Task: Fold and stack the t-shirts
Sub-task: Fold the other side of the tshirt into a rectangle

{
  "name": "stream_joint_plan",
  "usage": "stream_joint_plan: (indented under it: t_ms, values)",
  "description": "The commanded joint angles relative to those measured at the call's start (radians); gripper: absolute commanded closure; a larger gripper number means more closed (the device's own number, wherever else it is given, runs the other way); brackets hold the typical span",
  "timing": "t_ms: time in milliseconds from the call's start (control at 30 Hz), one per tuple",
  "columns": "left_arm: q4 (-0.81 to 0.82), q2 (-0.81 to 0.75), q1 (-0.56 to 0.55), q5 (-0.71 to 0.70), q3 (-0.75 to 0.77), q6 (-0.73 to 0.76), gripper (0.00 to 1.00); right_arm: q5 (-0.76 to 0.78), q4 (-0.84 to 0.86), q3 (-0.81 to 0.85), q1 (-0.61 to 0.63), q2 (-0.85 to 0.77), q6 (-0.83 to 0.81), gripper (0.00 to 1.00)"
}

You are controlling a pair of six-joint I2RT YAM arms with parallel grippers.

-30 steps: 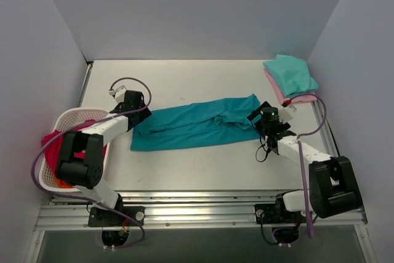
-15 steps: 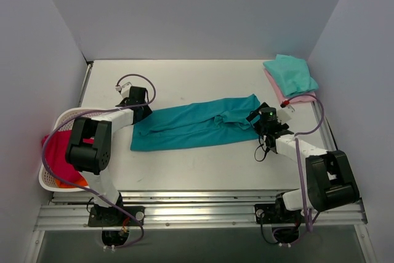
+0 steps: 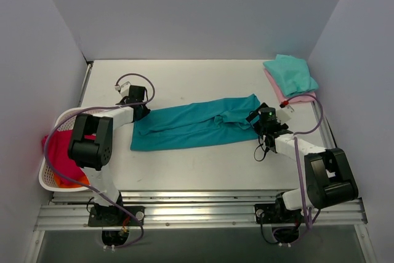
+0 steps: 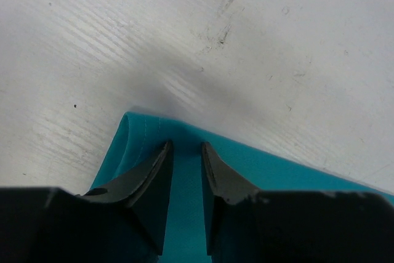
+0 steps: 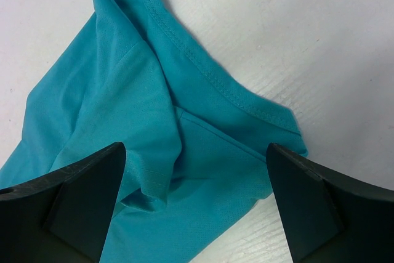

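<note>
Teal t-shirt [image 3: 197, 124] between left jaws (perhaps pinched)

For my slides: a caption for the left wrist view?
Left gripper, fingers narrowly parted, at a corner of the teal t-shirt on the table.

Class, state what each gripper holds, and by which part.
Right gripper: open, nothing held. Left gripper: jaws narrow over a hem corner of the teal shirt; whether it grips cannot be told.

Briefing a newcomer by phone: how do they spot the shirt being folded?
Start midway across the white table. The teal-blue t-shirt lies there; unlike the mint-green shirt and pink shirt folded at far right, it is one long dark band.
</note>
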Motion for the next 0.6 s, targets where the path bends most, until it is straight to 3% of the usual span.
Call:
stream_joint_plan:
  t_ms: [0, 433, 567]
  values:
    - [0.03, 0.025, 0.008, 0.011, 0.05, -0.014, 0.66, 0.029, 0.021, 0.016, -0.003, 0.003, -0.007, 0.07]
    - [0.01, 0.082, 0.014, 0.027, 0.098, -0.019, 0.97, 0.016, 0.034, 0.014, -0.011, 0.013, -0.007, 0.07]
    - [0.013, 0.082, 0.014, 0.027, 0.101, -0.019, 0.98, 0.018, 0.035, 0.013, -0.012, 0.019, -0.007, 0.07]
